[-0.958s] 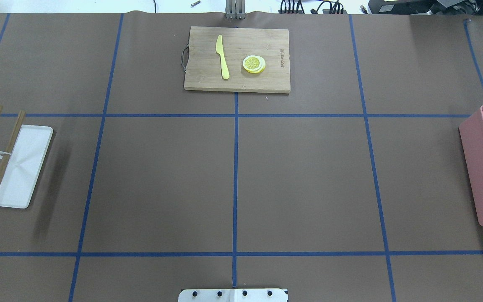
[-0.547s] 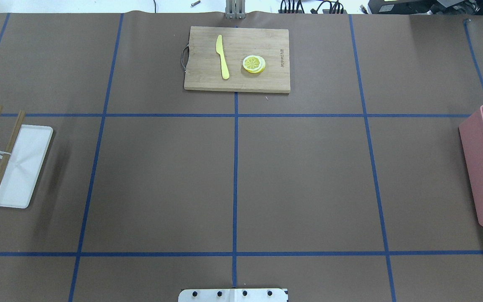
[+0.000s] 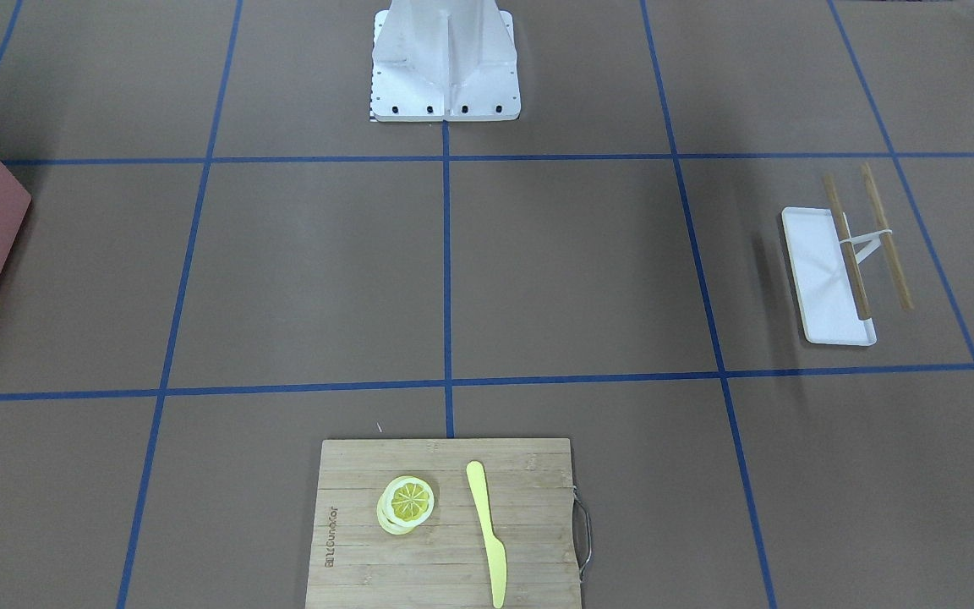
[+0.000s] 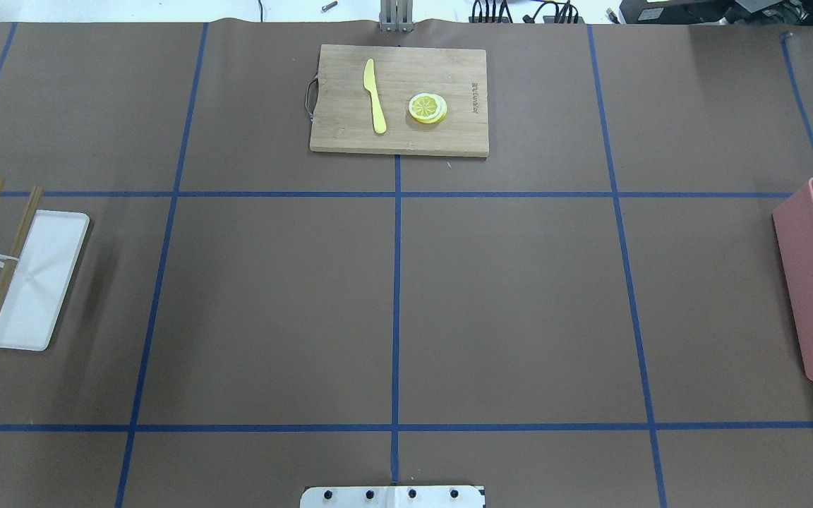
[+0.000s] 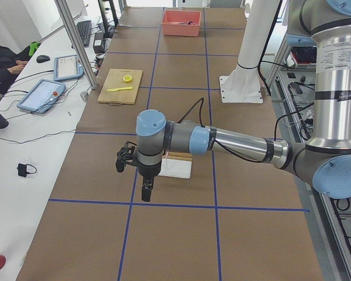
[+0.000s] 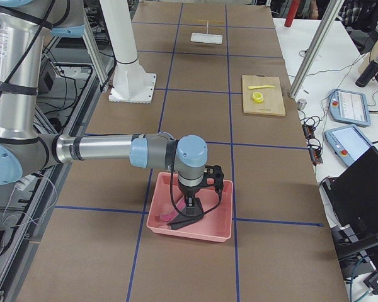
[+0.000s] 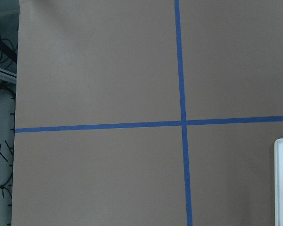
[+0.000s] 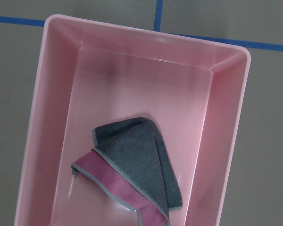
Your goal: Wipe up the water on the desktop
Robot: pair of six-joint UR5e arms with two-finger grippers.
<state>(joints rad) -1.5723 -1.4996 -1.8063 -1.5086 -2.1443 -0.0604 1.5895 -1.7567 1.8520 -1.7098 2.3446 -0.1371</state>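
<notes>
The desktop (image 4: 519, 303) is a wide brown surface with blue tape lines; I see no water on it in any view. A grey and pink cloth (image 8: 137, 165) lies folded in a pink bin (image 8: 42, 117) at the table's right edge (image 4: 805, 282). My right gripper (image 6: 192, 206) hangs over this bin, above the cloth; I cannot tell whether it is open or shut. My left gripper (image 5: 146, 192) hangs over bare desktop beside a white tray (image 5: 176, 165); I cannot tell its state either. Neither gripper's fingers show in the wrist views.
A bamboo cutting board (image 4: 442, 70) with a yellow knife (image 4: 375, 95) and lemon slices (image 4: 427, 108) lies at the far middle. The white tray (image 4: 39, 282) with two wooden sticks (image 4: 15, 247) across it is at the left. The robot's base (image 3: 445, 59) stands at the near middle.
</notes>
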